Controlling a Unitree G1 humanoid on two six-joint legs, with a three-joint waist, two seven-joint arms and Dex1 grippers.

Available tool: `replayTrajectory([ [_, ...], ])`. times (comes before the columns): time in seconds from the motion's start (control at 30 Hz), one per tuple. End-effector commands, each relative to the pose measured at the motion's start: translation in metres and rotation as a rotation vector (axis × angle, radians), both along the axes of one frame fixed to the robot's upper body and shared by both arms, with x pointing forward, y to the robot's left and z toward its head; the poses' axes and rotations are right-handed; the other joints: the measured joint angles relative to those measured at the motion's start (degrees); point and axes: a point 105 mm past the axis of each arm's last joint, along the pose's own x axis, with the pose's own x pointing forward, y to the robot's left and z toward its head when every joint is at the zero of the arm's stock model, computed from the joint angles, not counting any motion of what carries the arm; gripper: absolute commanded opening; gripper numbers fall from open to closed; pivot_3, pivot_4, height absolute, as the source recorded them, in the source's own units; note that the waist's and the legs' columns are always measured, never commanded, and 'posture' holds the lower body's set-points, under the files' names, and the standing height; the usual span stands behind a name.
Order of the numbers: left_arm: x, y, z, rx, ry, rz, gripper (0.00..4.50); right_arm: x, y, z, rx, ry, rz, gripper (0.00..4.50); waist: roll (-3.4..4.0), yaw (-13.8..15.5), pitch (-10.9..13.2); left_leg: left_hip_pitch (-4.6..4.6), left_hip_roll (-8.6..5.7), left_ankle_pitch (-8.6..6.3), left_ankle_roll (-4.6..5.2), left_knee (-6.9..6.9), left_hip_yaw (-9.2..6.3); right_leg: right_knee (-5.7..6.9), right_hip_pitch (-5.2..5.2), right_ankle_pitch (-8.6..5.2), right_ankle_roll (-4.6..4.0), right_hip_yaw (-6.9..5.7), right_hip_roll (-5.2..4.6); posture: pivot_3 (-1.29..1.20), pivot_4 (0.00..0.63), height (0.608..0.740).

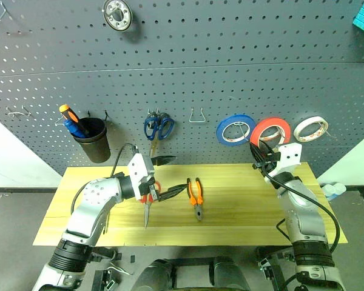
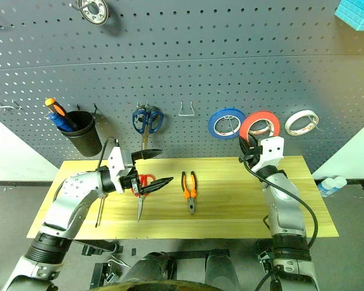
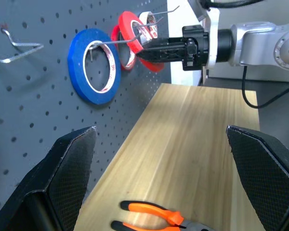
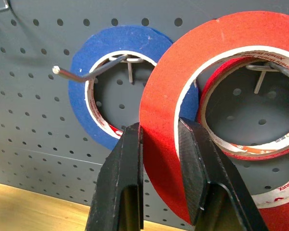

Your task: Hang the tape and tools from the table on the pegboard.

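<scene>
Red tape [image 4: 164,139] sat clamped between the two fingers of my right gripper [image 1: 259,155], held up against the pegboard [image 1: 188,66] with its hole around or just at a wire hook; I could not tell whether it hung on the hook. Just beside it on the pegboard hung a blue roll [image 1: 235,129] on one side and a white roll [image 1: 310,128] on the other. Another red roll showed behind the tape in the right wrist view.

My left gripper [image 1: 165,177] stood with its fingers spread wide and nothing between them, above the table [image 1: 242,212] below the pegboard's blue scissors [image 1: 158,127]. Under it on the table lay the red scissors [image 1: 148,203], blades pointing away from the pegboard. Pliers [image 1: 196,197] lay near them on the wood, toward the right arm. A black cup [image 1: 94,140] of screwdrivers hung at the pegboard's left.
</scene>
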Motion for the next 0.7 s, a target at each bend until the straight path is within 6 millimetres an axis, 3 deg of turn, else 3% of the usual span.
replayTrajectory([
  [0.03,0.002,0.002,0.021,-0.029,-0.064,0.012,4.5,0.003,-0.002,0.01,-0.012,-0.045,0.002,0.67,0.0,0.0,0.0,0.0,0.0,0.0,0.0,0.0,0.0,0.0,0.0,0.0,0.0,0.0,0.0,0.04,0.09,0.72],
  [0.7,0.002,-0.004,0.02,-0.102,-0.07,0.033,4.5,0.004,-0.011,-0.004,-0.008,0.028,-0.024,0.67,-0.01,0.02,0.0,0.0,0.0,0.0,0.0,-0.01,0.0,-0.02,0.0,0.0,0.0,0.01,0.0,0.03,0.093,0.72],
])
